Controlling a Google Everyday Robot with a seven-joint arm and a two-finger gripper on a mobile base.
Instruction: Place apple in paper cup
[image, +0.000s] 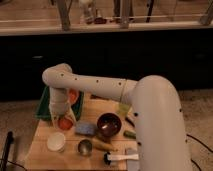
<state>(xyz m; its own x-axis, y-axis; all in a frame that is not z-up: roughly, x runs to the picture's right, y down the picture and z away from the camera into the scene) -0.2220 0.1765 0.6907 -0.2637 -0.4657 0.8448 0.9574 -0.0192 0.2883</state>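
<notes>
The apple (64, 123) is a small round orange-red fruit at the left of the wooden table (45, 155). My gripper (64, 121) points down from the pale wrist and is shut on the apple, holding it low over the table. The white paper cup (56, 141) stands upright just in front of the apple and slightly to its left, with its mouth open. The apple is above and behind the cup's rim, not inside it.
A small metal cup (85, 147) stands right of the paper cup. A blue block (86, 128) and a dark maroon bowl (108, 125) sit mid-table. A green tray (44, 106) holding an orange-red dish (74, 95) is behind. A white-handled tool (122, 157) lies in front.
</notes>
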